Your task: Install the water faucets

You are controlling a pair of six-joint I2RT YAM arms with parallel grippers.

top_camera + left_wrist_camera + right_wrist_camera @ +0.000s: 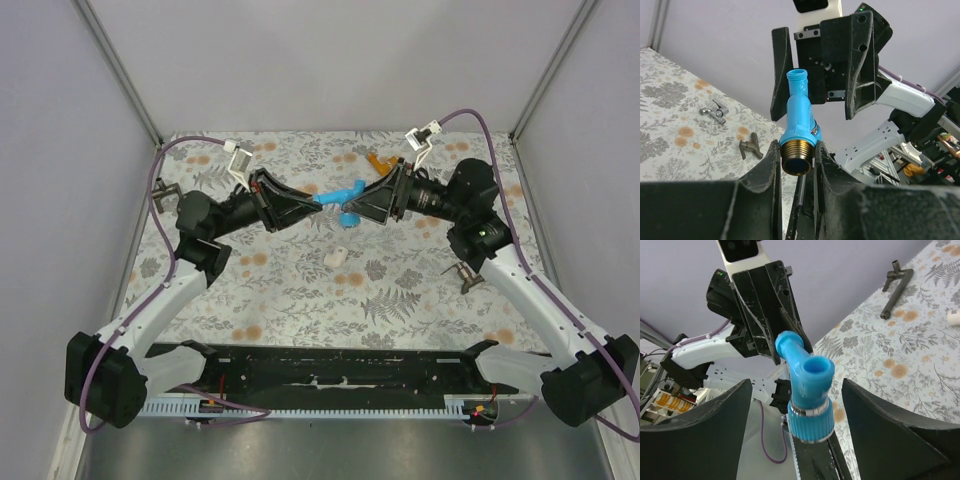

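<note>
Clamping the blue tap by its brass end, left jaws steady it; right jaws stand apart around it, apparently clear: centre before closing.

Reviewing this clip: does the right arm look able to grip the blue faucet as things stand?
Probably yes. The right gripper is open with a finger on each side of the blue faucet, nothing between them. The left gripper is shut on its brass end only.

Left gripper and right gripper face each other, blue faucet between them.
</note>
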